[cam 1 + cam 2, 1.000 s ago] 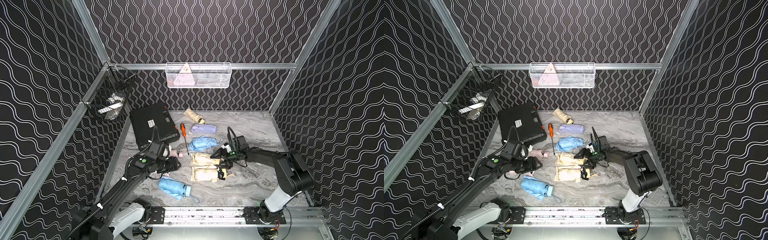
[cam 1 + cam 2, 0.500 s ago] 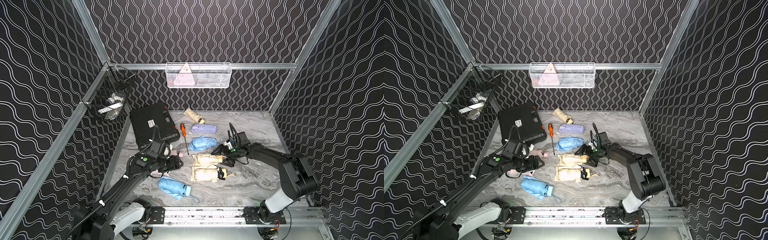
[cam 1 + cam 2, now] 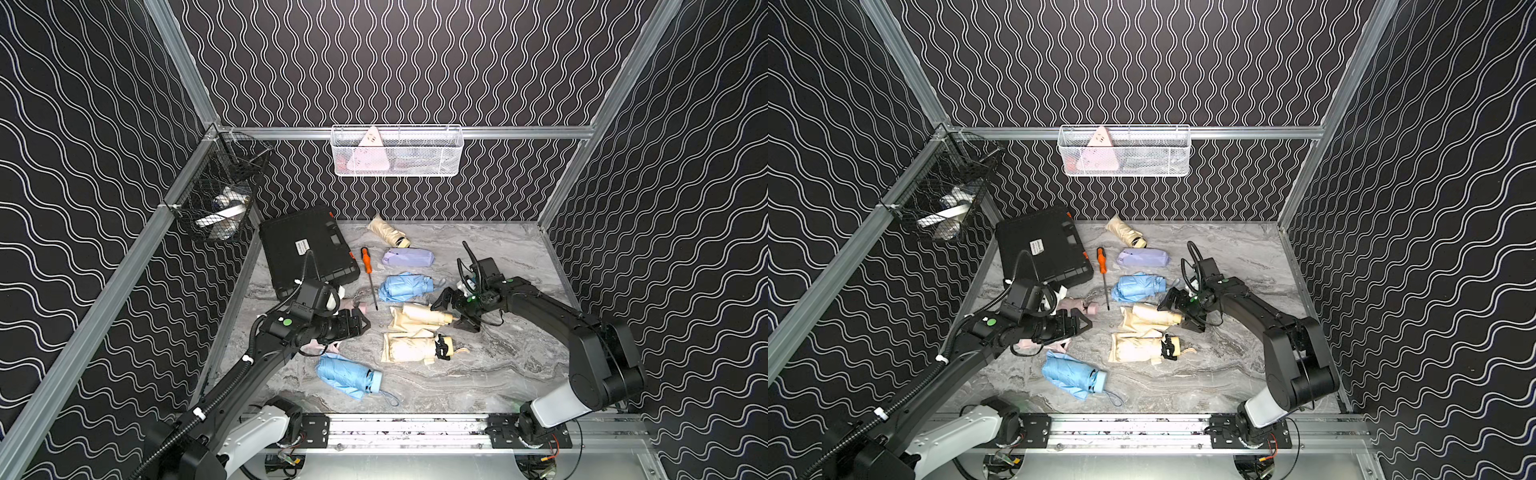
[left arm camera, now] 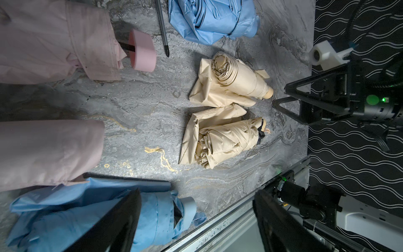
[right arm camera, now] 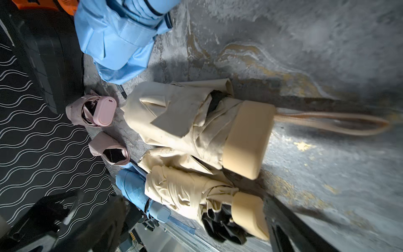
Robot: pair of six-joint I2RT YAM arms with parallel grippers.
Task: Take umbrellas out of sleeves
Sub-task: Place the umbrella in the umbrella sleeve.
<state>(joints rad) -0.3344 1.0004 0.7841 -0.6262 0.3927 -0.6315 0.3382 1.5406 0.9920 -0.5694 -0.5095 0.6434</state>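
White wire basket [image 3: 436, 154] on back wall holds a pink triangular item [image 3: 370, 154]. Black mesh basket [image 3: 195, 224] on side wall holds white bits, can't tell what. Black case [image 3: 307, 249] lies shut. Pink sleeve [image 5: 97, 143] gapes, dark inside, w/ pink umbrella [image 5: 104, 111] lying out just beside it. 2 cream umbrellas [image 3: 419, 316] lie out on flat cream sleeves [image 4: 205, 96]. L gripper [image 3: 360, 324]: jaws wide, nothing held, by the pink pair. R gripper [image 3: 452, 313]: spread wide just beside the farther cream umbrella's handle, gripping nothing.
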